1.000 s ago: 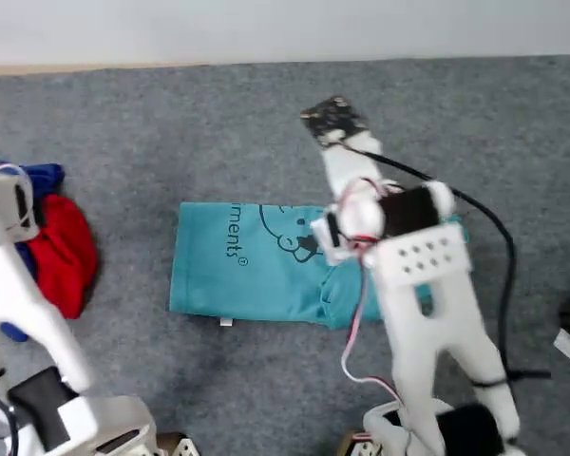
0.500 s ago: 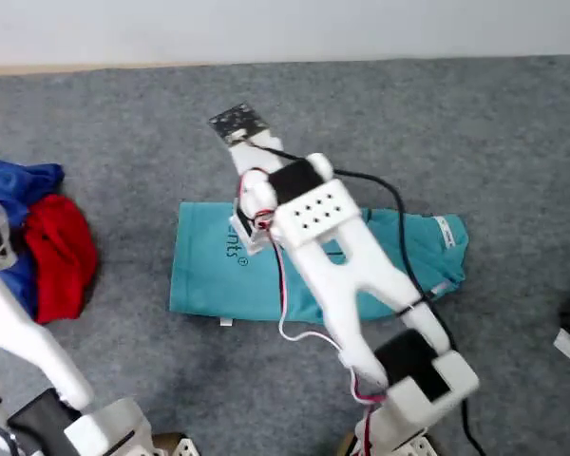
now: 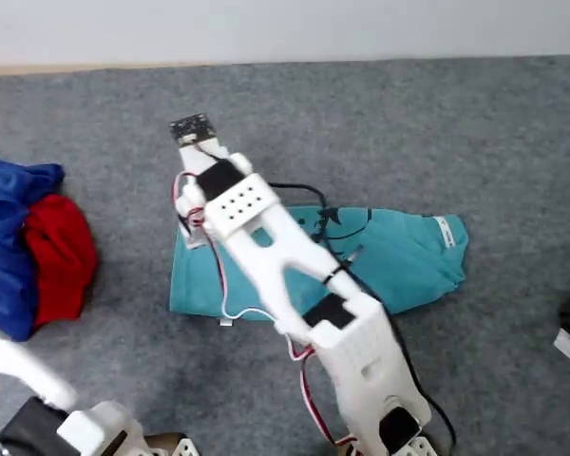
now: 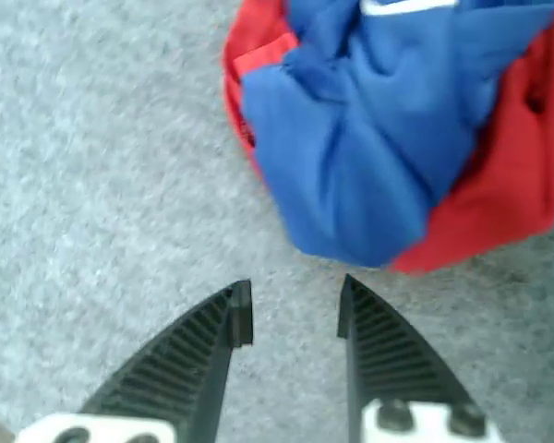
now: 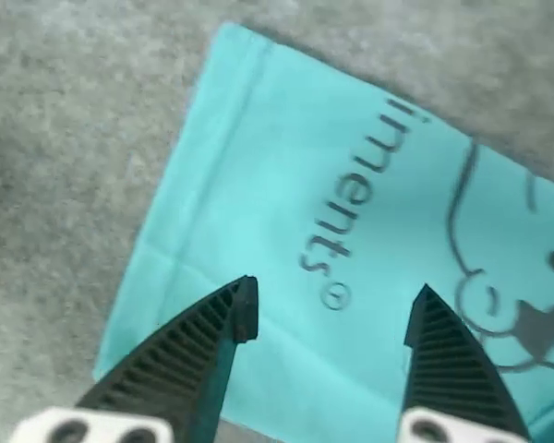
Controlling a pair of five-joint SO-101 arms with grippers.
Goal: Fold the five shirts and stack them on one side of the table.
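Now: teal shirt (image 3: pixel 399 252) mid-table, half-folded, long axis 9-to-3, collar tag apparently at 3 o'clock. Right gripper (image 5: pixel 337 309) swung from its middle to the 9 o'clock hem, fingers wide, empty. Left gripper (image 4: pixel 295 309) narrowly open over grey table (image 3: pixel 95 123), beside blue shirt (image 4: pixel 369 138) on red shirt (image 4: pixel 499 185) at 9 o'clock.

The table (image 3: pixel 475 123) is covered from edge to edge with a grey covering (image 4: pixel 92 138), rough like felt and a little mottled. Along its far side runs a narrow tan strip (image 3: pixel 76 66), and behind that stands a pale, plain wall (image 3: pixel 285 28). The light is soft and even, and the shadows on the grey are weak.
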